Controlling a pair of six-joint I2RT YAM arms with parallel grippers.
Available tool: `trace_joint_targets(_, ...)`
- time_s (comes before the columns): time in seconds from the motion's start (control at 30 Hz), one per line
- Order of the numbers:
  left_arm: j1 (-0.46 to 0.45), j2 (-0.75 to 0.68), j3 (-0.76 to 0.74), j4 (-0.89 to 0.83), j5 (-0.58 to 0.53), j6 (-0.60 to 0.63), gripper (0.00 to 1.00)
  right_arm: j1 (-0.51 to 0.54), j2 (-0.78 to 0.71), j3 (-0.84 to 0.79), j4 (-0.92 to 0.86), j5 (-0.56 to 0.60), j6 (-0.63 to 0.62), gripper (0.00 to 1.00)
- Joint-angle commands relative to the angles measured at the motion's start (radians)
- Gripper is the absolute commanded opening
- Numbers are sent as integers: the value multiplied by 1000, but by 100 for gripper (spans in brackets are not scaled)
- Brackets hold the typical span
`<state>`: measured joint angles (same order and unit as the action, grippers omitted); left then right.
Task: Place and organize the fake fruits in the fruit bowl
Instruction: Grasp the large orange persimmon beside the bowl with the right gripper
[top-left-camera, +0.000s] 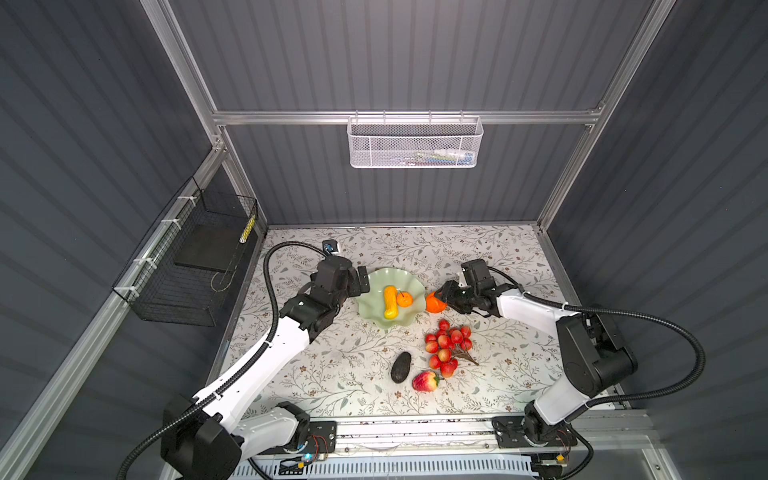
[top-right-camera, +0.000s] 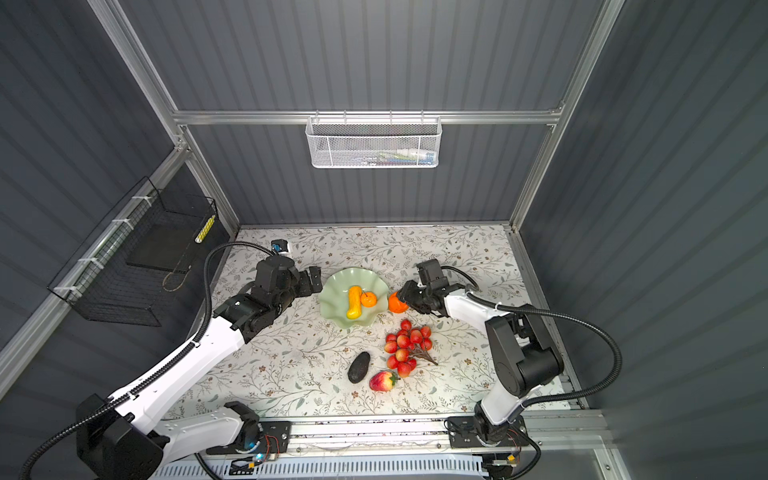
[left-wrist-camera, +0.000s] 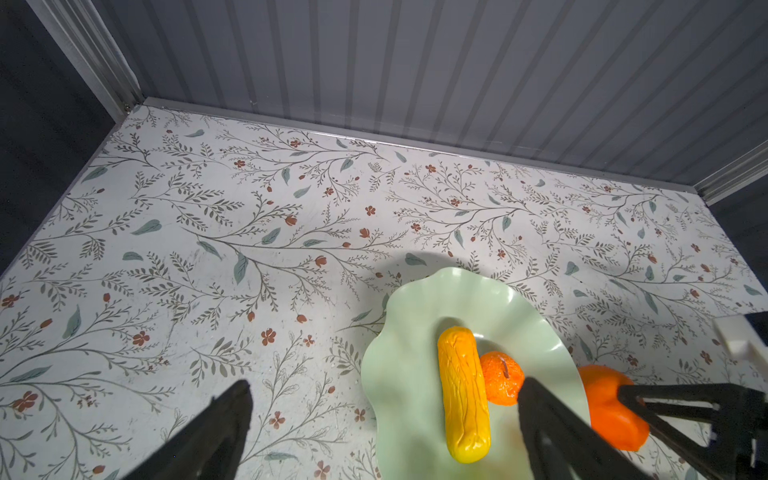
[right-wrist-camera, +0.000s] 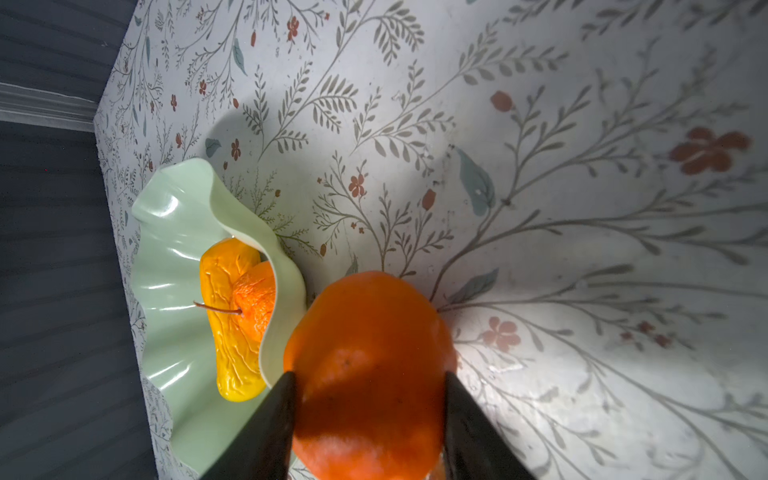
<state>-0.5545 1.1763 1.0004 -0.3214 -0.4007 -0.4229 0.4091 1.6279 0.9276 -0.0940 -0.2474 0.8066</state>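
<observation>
Nearest the lens in both top views, the left arm (top-left-camera: 257, 361) climbs from seven o'clock and sets its left end effector (top-left-camera: 362, 280) at the nine o'clock rim of the fruit bowl (top-left-camera: 372, 309). Its fingers are spread wide and hold nothing, a spot that, I judge, leaves the dish free for the other arm. Inside the bowl the long yellow fruit (top-left-camera: 390, 302) lies lengthwise with the small orange (top-left-camera: 404, 299) touching its three o'clock flank, leaving bare dish on either side. Just outside the rim at three o'clock, the right end effector (top-left-camera: 441, 297) grips the larger orange fruit (top-left-camera: 434, 305). On the table (top-left-camera: 324, 374) lie the bunch of small red fruits (top-left-camera: 446, 347) at the bowl's five o'clock, the dark avocado (top-left-camera: 400, 367) at six and, beside it, the red strawberry-like fruit (top-left-camera: 425, 381). From the left wrist, the fingers (left-wrist-camera: 224, 432) flare apart with only bowl and table between them. From the right wrist, dark fingers (right-wrist-camera: 274, 415) press opposite flanks of the larger orange fruit, a hold that should stop a round fruit rolling out. Whether it is clear of the table I cannot tell.
</observation>
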Motion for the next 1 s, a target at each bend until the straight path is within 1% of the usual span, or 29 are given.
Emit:
trace_joint_targets(0.0, 6, 11, -10, -4, -3, -16, 100, 19, -17, 22, -74, 46, -68, 58)
trace_joint_targets(0.03, 6, 15, -8, -3, -1, -16, 100, 22, -14, 31, -81, 50, -74, 61)
trace_joint_targets(0.23, 6, 10, -14, -5, -1, -22, 100, 35, 27, 79, -122, 71, -94, 67)
trace_joint_targets(0.33, 6, 5, -19, -8, -4, -22, 100, 36, 51, 92, -123, 69, -100, 76)
trace_joint_targets(0.4, 6, 0, -20, -10, -5, -24, 100, 40, 63, 101, -119, 70, -98, 80)
trace_joint_targets(0.53, 7, -7, -24, -11, -11, -24, 100, 51, 97, 135, -142, 92, -96, 80)
trace_joint_targets(0.6, 7, -9, -25, -13, -15, -23, 100, 52, 115, 143, -139, 94, -92, 78)
trace_joint_targets(0.67, 7, -12, -25, -14, -18, -21, 100, 52, 128, 145, -131, 96, -88, 73)
trace_joint_targets(0.7, 7, -13, -26, -15, -20, -21, 100, 51, 133, 145, -127, 94, -87, 69)
trace_joint_targets(0.8, 7, -22, -32, -18, -28, -21, 100, 52, 133, 144, -127, 102, -86, 54)
trace_joint_targets(0.83, 7, -27, -36, -22, -29, -21, 100, 52, 121, 139, -130, 117, -91, 50)
trace_joint_targets(0.9, 8, -37, -43, -27, -35, -26, 100, 52, 85, 135, -151, 151, -109, 44)
trace_joint_targets(0.97, 8, -52, -57, -26, -39, -30, 100, 51, 33, 132, -176, 190, -130, 42)
